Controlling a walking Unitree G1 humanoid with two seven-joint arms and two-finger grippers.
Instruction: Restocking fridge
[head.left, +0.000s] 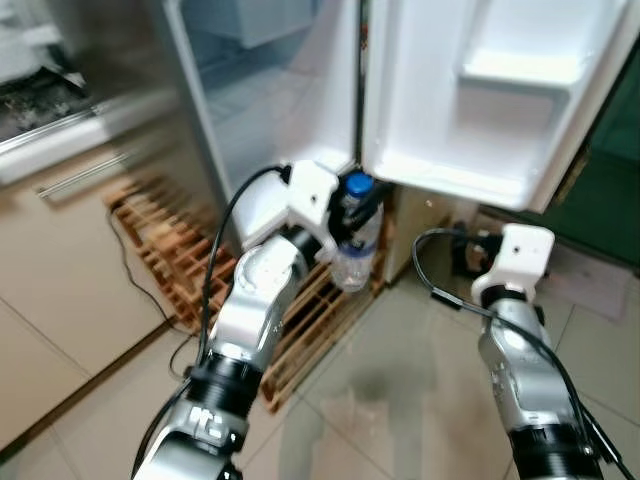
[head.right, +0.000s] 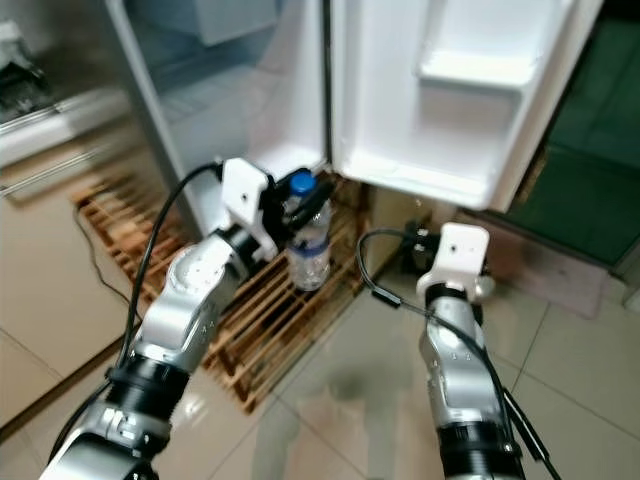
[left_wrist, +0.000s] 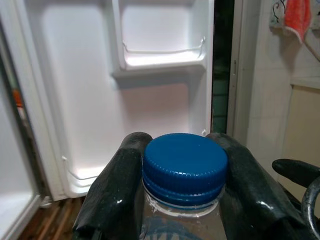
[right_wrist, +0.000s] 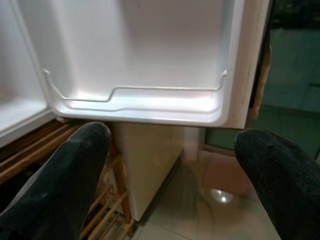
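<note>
A clear water bottle (head.left: 353, 262) with a blue cap (left_wrist: 184, 165) hangs upright in my left gripper (head.left: 352, 212), which is shut on its neck just under the cap. It is held in front of the open fridge (head.left: 270, 110), near the bottom corner of the open white door (head.left: 490, 100). The door's lowest shelf (right_wrist: 140, 102) has a wire rail and nothing on it. My right gripper (right_wrist: 170, 170) is open, below that door shelf, with nothing between its fingers. Its wrist (head.left: 515, 262) is to the right of the bottle.
A wooden slatted pallet (head.left: 180, 255) lies on the floor under the fridge front. Beige cabinets (head.left: 60, 270) and a steel counter edge stand on the left. Tiled floor (head.left: 400, 390) spreads ahead. A dark green doorway (head.left: 610, 190) is on the right.
</note>
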